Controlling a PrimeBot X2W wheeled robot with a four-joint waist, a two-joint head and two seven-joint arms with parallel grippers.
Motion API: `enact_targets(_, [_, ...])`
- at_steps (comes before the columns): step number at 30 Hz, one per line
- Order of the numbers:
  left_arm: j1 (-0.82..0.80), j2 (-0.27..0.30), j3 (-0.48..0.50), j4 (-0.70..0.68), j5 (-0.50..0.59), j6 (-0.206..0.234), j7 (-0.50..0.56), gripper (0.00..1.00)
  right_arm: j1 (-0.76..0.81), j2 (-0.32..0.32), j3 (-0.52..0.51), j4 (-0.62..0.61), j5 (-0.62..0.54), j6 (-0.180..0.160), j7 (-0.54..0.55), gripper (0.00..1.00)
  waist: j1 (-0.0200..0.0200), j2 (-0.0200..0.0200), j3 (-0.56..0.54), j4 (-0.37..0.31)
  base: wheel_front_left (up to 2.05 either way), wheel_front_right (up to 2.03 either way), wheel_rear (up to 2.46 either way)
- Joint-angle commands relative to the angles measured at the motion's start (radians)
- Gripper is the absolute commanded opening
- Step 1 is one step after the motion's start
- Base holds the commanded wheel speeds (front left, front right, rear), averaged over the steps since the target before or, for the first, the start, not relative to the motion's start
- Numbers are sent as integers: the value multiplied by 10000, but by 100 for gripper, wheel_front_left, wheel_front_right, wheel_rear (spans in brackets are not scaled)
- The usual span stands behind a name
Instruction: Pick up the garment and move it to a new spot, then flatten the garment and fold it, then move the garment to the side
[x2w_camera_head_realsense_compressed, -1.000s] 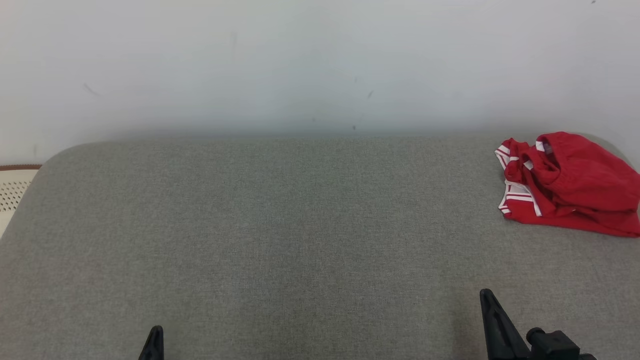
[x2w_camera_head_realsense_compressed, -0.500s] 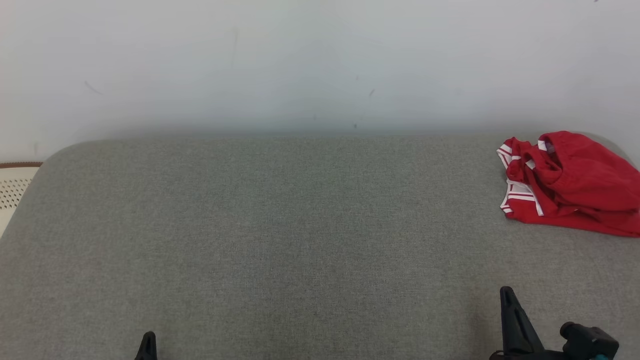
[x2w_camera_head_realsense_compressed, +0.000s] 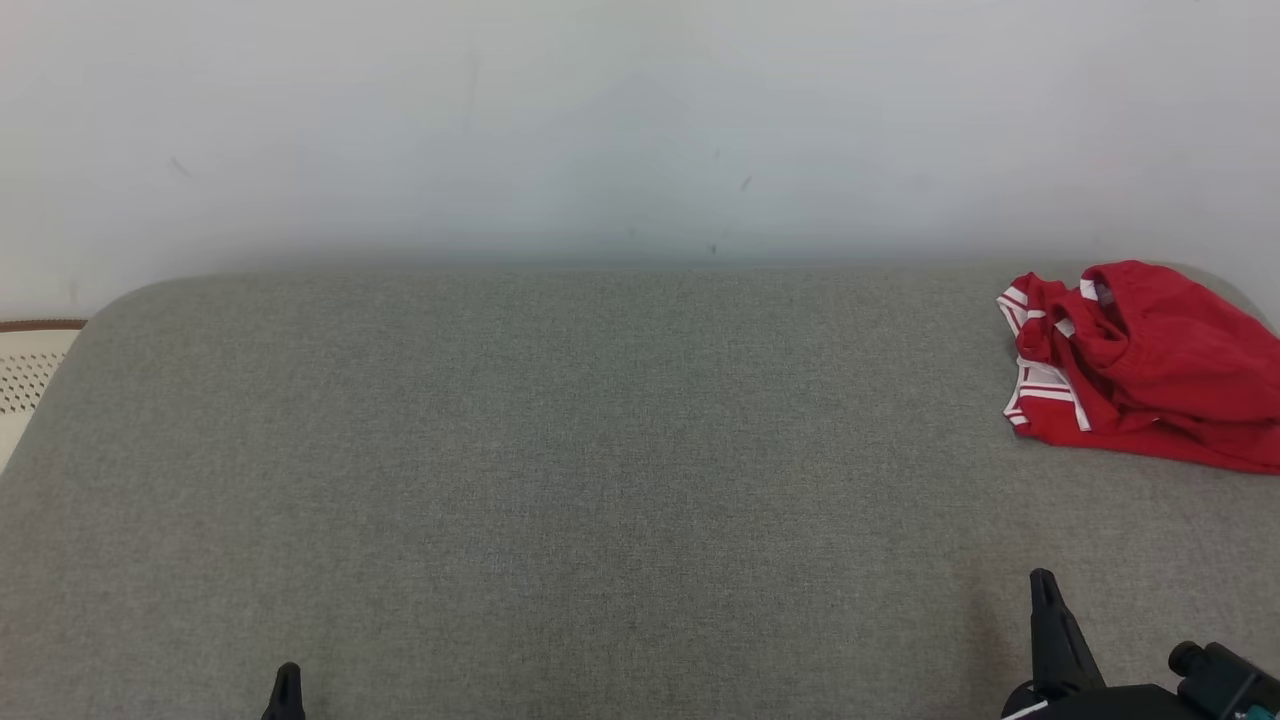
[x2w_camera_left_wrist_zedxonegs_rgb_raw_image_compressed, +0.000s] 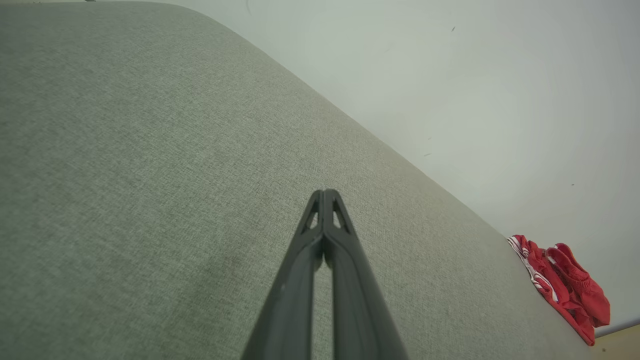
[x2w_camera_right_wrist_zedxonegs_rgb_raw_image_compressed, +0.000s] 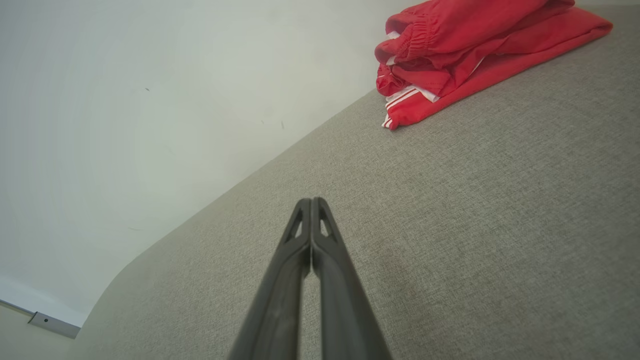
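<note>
Plainly, a pale wall (x2w_camera_head_realsense_compressed: 640, 120) rises behind the grey fabric-covered table (x2w_camera_head_realsense_compressed: 600, 450). The red garment (x2w_camera_head_realsense_compressed: 1150, 370), trimmed with white stripes, lies crumpled at the table's far right corner. The right hand (x2w_camera_head_realsense_compressed: 1045, 590) hovers over the table's near right edge, clenched on nothing. The left hand (x2w_camera_head_realsense_compressed: 287, 685) sits at the near left, likewise clenched and empty.

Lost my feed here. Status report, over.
Left claw shut, empty. Right claw shut, empty. Red garment bunched far right on grey cushion, untouched. No obstacle seen between.
</note>
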Motion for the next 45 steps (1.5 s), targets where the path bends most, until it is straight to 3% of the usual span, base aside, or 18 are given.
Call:
enact_targets(1, [-269, 41, 49, -53, -318, -84, 42, 0, -207, -71, -72, -93, 329, -1, 50, 0, 0, 0, 2, 2, 0, 0, 0])
enact_targets(24, [-526, -24, 208, 307, -3445, -411, 684, 0, -480, -42, -681, 134, 3673, -1, 931, 0, 0, 0, 73, 51, 0, 0, 0])
enact_targets(45, [-724, -77, 305, 557, -5635, -637, 1128, 0, -664, 28, -1171, 319, 5974, 0, 1611, 0, -1, 0, 134, 94, 0, 0, 0])
